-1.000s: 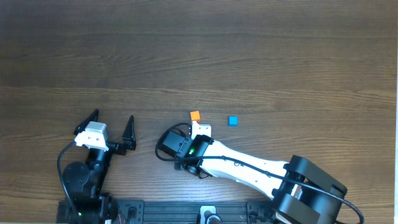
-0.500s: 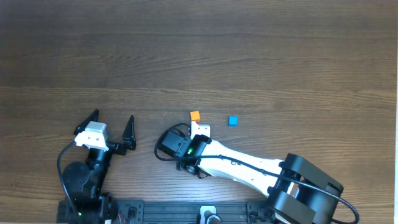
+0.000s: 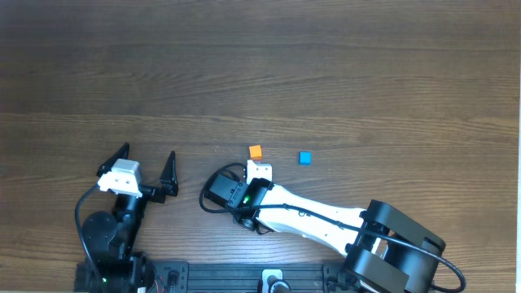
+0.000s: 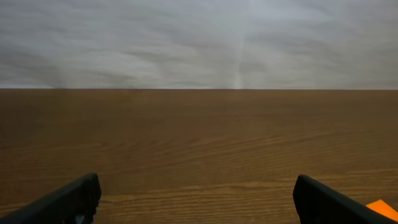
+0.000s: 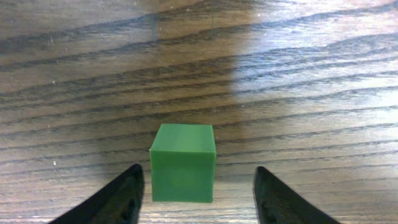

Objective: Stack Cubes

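Observation:
A green cube (image 5: pixel 183 163) lies on the wooden table, right between the spread fingers of my right gripper (image 5: pixel 196 198), which is open and low over it. From above, the right arm's white wrist (image 3: pixel 259 170) sits just below an orange cube (image 3: pixel 256 151). A blue cube (image 3: pixel 304 158) lies a little to the right of the orange one. My left gripper (image 3: pixel 146 163) stands open at the table's left front with nothing between its fingers. In the left wrist view an orange corner (image 4: pixel 384 208) peeks out beside one finger.
The wooden table (image 3: pixel 260 65) stretches bare behind the cubes. The right arm (image 3: pixel 326 224) lies diagonally across the front middle, from its base at the bottom right.
The right arm's wrist has crept slightly to the left, near the orange cube. The left arm and the orange and blue cubes have stayed put.

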Action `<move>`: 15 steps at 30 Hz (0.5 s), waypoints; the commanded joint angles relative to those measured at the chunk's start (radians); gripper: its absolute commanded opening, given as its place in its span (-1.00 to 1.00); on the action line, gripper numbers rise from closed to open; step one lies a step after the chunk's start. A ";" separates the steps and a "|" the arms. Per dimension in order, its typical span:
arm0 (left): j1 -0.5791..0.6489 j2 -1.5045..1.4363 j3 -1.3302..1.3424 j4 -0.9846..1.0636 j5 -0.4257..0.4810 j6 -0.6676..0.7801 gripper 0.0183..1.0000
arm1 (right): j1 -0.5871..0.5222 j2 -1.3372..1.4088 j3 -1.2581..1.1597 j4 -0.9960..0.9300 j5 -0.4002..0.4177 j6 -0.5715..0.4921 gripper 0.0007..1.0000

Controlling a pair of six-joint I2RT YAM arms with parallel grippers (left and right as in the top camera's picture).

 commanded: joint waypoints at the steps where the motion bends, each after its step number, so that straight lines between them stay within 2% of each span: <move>1: 0.004 -0.011 -0.005 -0.001 0.013 0.011 1.00 | 0.017 0.011 0.014 0.004 0.018 0.003 0.05; 15: 0.004 -0.011 -0.005 -0.001 0.013 0.011 1.00 | 0.016 0.045 0.014 0.047 0.009 0.003 -0.11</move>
